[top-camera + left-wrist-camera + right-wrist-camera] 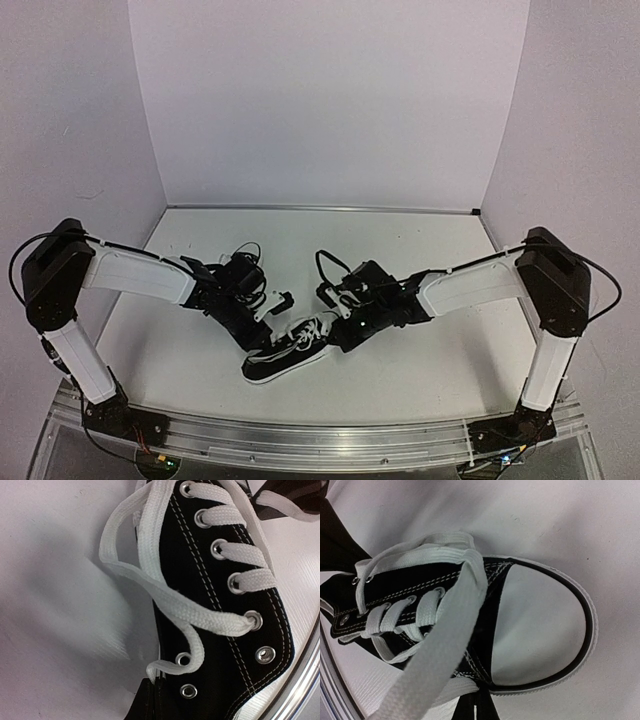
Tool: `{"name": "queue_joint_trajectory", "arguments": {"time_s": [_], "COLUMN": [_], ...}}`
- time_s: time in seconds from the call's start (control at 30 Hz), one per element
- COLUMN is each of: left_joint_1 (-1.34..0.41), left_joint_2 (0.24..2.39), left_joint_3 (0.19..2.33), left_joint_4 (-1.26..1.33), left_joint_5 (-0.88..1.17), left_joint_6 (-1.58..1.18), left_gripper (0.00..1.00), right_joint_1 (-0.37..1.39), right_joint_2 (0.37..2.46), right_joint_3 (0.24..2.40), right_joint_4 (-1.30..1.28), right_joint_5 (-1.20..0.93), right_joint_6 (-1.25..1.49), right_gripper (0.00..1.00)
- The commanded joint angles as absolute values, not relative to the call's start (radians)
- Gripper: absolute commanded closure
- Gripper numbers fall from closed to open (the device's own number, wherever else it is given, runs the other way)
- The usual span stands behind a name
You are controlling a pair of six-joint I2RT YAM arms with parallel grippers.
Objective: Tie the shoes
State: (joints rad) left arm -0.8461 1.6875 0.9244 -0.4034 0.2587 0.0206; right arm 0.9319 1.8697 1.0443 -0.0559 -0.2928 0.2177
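One black canvas shoe (285, 358) with a white sole stands upright on the table between the arms; a second shoe is not in view. In the left wrist view the shoe's eyelet side (215, 630) fills much of the right half of the frame. My left gripper (156, 681) is shut on a white lace (165, 600) end beside the lower eyelets. In the right wrist view the white toe cap (540, 625) shows. My right gripper (485, 694) is shut on the other lace (440, 650), which runs taut past the camera. In the top view my left gripper (283, 320) and right gripper (335, 325) are apart at the shoe.
The white table (400, 250) is walled by white panels at the back and sides. A metal rail (320, 440) holds the arm bases along the near edge. Black cables (245, 250) loop above both wrists.
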Motion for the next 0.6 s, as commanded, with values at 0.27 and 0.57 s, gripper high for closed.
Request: {"name": "queue_joint_trajectory", "arguments": {"time_s": [0.27, 0.57], "left_joint_1": [-0.907, -0.871], "left_joint_2": [1.660, 1.674], "left_joint_3": [0.887, 0.887], "left_joint_4": [-0.200, -0.236], "left_joint_5": [0.359, 0.203], "left_joint_6": [-0.097, -0.113], "left_gripper": [1.00, 1.00], "right_joint_1": [0.873, 0.889], "right_joint_2": [1.880, 1.770], "right_joint_3": [1.163, 0.968], "right_joint_4": [-0.052, -0.052], "right_joint_5": [-0.272, -0.371], "right_joint_6": [0.171, 0.238], "right_gripper": [1.00, 1.00]}}
